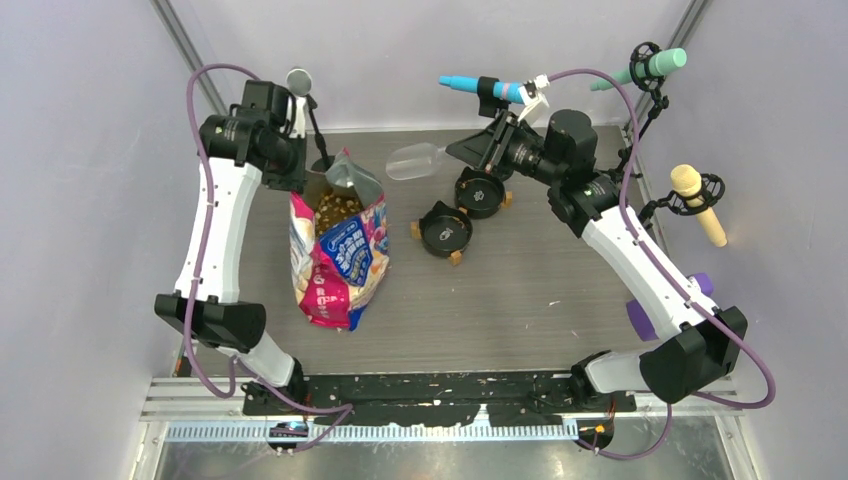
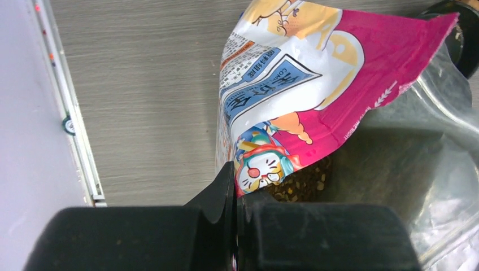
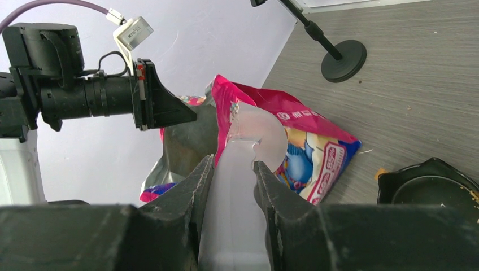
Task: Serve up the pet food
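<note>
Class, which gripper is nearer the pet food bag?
Left. The left gripper pinches the bag at its top edge; the right gripper, holding a clear scoop, stands apart beside its mouth.

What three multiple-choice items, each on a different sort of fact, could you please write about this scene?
1. Where are the black bowls? A. On the right-arm side of the bag. B. Inside the bag. C. On its left-arm side.
2. How many bowls? A. One. B. Two. C. Four.
3. The right end effector is: A. Open, empty. B. Gripping a bowl. C. Gripping the clear scoop.
Answers: A, the top view shows them right of the bag; B, two sit side by side; C, the scoop's handle is clamped.
</note>
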